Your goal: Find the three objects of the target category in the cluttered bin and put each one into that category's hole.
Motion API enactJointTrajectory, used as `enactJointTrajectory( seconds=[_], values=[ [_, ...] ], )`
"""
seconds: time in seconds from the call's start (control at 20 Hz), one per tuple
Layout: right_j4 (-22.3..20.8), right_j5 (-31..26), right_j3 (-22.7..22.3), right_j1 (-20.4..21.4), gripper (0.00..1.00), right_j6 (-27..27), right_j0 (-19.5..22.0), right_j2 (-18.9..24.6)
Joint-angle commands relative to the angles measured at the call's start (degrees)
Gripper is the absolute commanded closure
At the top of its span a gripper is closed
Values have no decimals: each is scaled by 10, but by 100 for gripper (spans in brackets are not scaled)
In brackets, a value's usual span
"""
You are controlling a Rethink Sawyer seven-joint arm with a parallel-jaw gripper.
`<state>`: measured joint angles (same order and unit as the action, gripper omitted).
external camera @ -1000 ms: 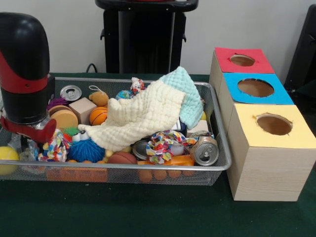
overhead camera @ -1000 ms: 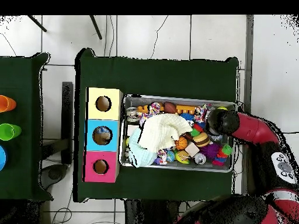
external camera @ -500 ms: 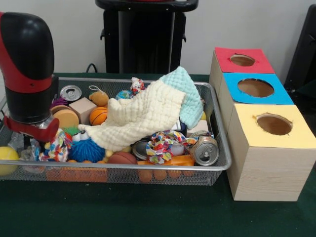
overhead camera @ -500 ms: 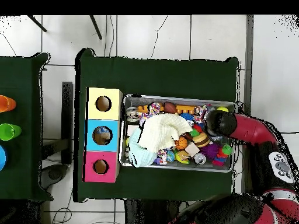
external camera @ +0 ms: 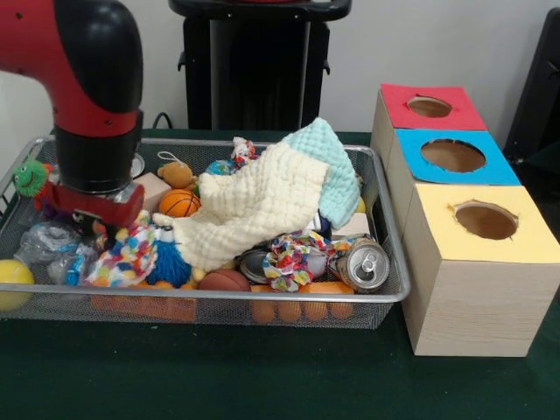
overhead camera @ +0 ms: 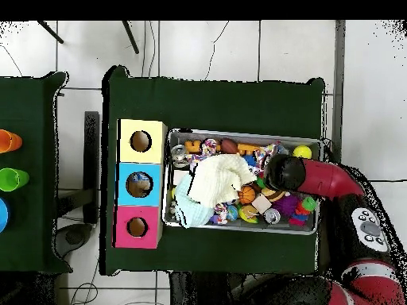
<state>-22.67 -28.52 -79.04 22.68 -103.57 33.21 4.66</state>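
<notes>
Bin (external camera: 385,293): the arm has moved inward over the toys; gripper (external camera: 92,223) buried, its state cannot be told.

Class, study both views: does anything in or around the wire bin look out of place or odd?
Not really. A yellow ball sits in a corner of the wire mesh bin, among the clutter. Inside, a cream cloth and a mint cloth lie draped over the toys, hiding some.

The Sawyer arm (external camera: 92,83) is glossy red with black sections — a rounded black cap at the bend, a red band under it, then a black cylindrical wrist ending in a red plate. Overhead, a pale oval panel (overhead camera: 367,230) with dark dots sits on its red upper link.
</notes>
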Motion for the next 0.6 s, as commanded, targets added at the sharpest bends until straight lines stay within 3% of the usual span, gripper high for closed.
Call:
enactJointTrajectory(
  seconds=[0.05,0.6],
  values=[
    [35,51,-169,53,100,-144,-40,-7],
    [62,118,-176,18,100,-137,-57,-33]
  ],
)
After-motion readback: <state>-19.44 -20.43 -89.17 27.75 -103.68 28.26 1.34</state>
